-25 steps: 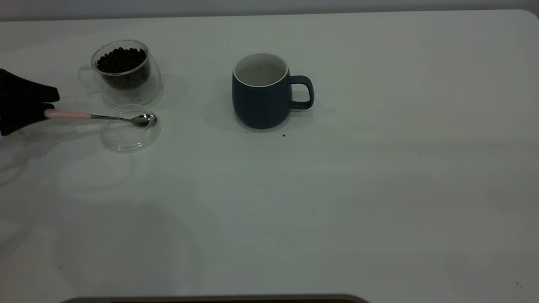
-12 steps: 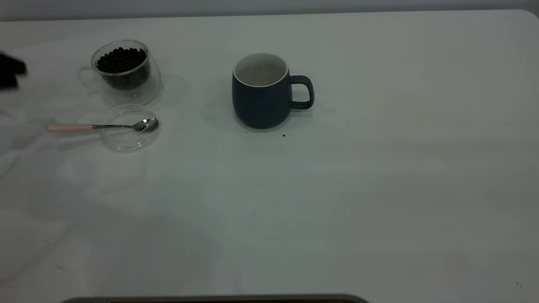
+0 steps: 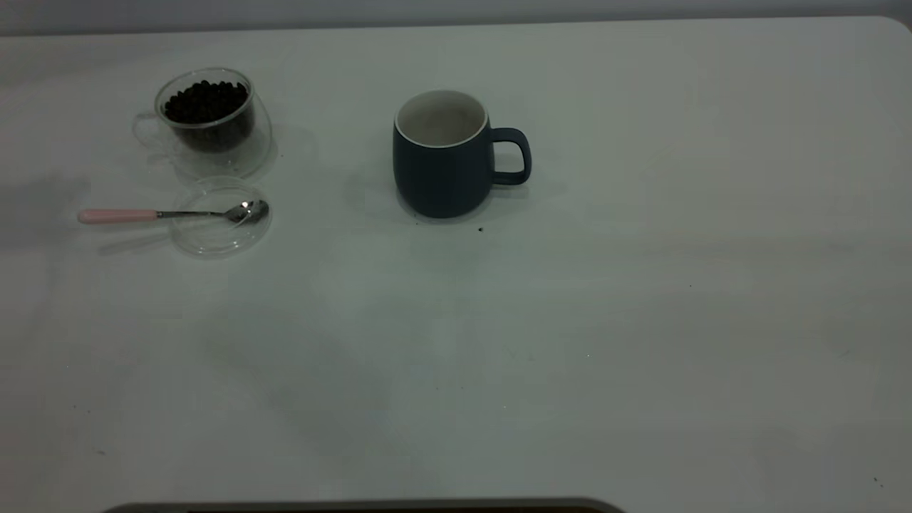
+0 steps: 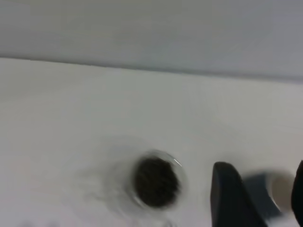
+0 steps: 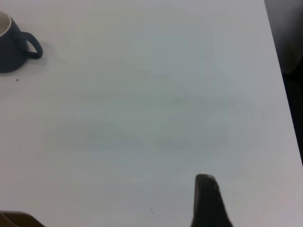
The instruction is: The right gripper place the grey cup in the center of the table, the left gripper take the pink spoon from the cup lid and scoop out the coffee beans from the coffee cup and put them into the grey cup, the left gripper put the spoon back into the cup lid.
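Black left gripper (image 4: 258, 196) jaws stood wide, holding nothing, above the table | pink spoon (image 3: 171, 214) lay back on cup lid (image 3: 221, 228), beside coffee cup (image 3: 206, 117) | grey cup (image 3: 442, 153) centred | right gripper: one finger visible, spread impossible to tell | you appeared finished; next, just park.

Neither of my arms shows in the exterior view; both sit outside its edges. Left gripper (image 4: 262, 166), from its wrist camera: two dark fingers (image 4: 231, 194) in shot, one broad and tapering to a blunt tip, the other only a sliver at the picture's edge. Jaws stand wide apart, nothing gripped between them, nothing touching either tip. The gripper is held up off the table, looking down at a slant. Right gripper (image 5: 206, 201), from its wrist camera: only one dark part of it shows, raised off the surface and not touching anything.
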`<action>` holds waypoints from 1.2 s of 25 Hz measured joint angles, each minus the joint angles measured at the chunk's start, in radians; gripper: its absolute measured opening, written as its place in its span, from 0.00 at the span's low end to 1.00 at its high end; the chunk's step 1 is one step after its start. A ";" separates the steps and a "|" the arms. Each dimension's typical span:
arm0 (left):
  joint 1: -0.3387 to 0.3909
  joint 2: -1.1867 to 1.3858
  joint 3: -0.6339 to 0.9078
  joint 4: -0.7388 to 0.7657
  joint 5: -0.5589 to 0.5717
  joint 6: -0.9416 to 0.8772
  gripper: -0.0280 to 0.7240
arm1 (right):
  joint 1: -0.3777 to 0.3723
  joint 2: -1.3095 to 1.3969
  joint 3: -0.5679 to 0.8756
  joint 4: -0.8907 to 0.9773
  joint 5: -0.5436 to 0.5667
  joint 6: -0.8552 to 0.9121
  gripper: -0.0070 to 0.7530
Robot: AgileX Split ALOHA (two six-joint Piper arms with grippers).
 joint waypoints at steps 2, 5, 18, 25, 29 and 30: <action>-0.096 -0.116 0.000 0.198 0.032 -0.161 0.54 | 0.000 0.000 0.000 0.000 0.000 0.000 0.67; -0.224 -0.277 0.001 0.538 0.091 -0.492 0.54 | 0.000 0.000 0.000 0.000 0.000 0.000 0.67; -0.429 -0.654 0.292 1.042 0.447 -1.119 0.54 | 0.000 0.000 0.000 0.000 0.000 0.000 0.67; -0.432 -0.971 0.624 1.121 0.433 -1.111 0.54 | 0.000 0.000 0.000 0.000 0.000 0.000 0.67; -0.432 -1.192 0.677 1.116 0.397 -1.088 0.54 | 0.000 0.000 0.000 0.000 0.000 0.000 0.67; -0.432 -1.249 0.677 1.113 0.395 -1.081 0.54 | 0.000 0.000 0.000 0.000 0.000 0.000 0.67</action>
